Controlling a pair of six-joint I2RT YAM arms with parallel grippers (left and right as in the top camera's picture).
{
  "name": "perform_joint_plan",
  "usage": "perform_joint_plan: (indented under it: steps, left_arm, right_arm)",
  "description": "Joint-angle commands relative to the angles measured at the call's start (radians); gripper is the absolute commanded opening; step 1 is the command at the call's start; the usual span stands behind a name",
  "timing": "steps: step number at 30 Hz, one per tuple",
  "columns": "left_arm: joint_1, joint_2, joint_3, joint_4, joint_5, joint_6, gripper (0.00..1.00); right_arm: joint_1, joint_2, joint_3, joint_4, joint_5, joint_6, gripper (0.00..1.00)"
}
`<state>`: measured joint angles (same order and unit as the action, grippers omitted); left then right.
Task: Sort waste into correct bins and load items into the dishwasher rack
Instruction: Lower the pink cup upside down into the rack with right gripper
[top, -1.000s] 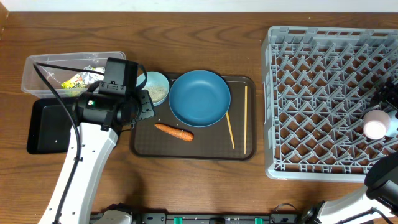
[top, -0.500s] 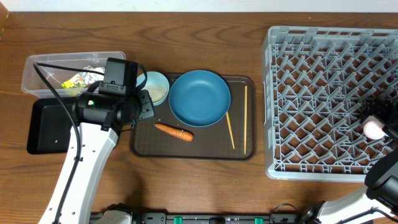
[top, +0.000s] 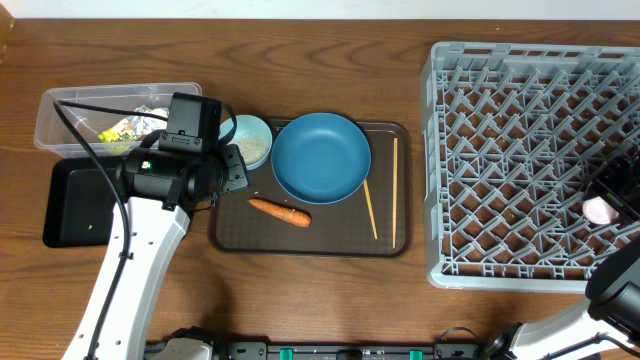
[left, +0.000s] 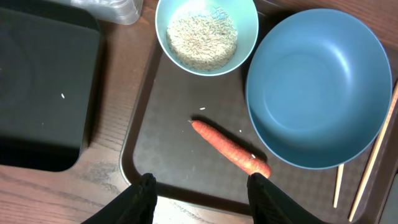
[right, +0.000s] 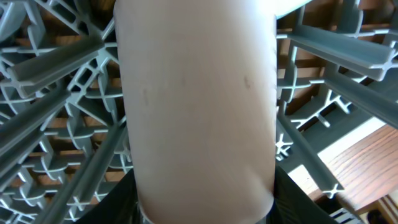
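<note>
Nearest you, your left gripper (left: 202, 200) hangs over the left edge of the brown serving tray (left: 163, 163). Its fingers stand apart with nothing between them. The carrot (left: 230, 148) lies just beyond, slanted, its thick end right beside the blue dish (left: 317, 87). Come down off-centre and it may roll, or a finger may clip the dish rim.

Over on the right, your right gripper (right: 205, 202) is down in the grey rack (top: 500, 70), near its right wall. The pink cup (right: 196, 93) fills the gap between the fingers. Whether they are actually pinching it, I cannot tell. If it isn't seated among the pegs, it could topple or wedge crooked once you let go.

The chopsticks (top: 370, 210) lie flat on the tray's right side, thin enough to slip out of a pinch. Further back, the small pale-blue bowl (left: 250, 31) holds the rice (left: 202, 40); a quick tilt could scatter grains across the table. At left sits the black tray (left: 37, 93), and beyond it the clear tub (top: 60, 125), where a yellow wrapper (top: 118, 128) lies.
</note>
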<state>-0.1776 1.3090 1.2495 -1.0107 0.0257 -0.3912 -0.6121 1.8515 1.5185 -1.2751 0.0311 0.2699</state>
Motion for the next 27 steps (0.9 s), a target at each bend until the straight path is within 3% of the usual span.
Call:
perform_joint_plan:
  steps: [1,15,27]
  left_arm:
    - [0.004,-0.002,0.003,-0.003,-0.012,0.014,0.50]
    - [0.004,-0.002,0.003,-0.002,-0.012,0.014,0.50]
    - [0.004,-0.002,0.003,-0.003,-0.012,0.014,0.50]
  right_arm:
    - [-0.002,0.005,0.002,-0.002,-0.007,-0.024,0.33]
    - [-0.003,-0.009,0.154,-0.151,-0.067,-0.051,0.36]
    - [-0.003,-0.010,0.170,-0.231,-0.332,-0.246,0.35]
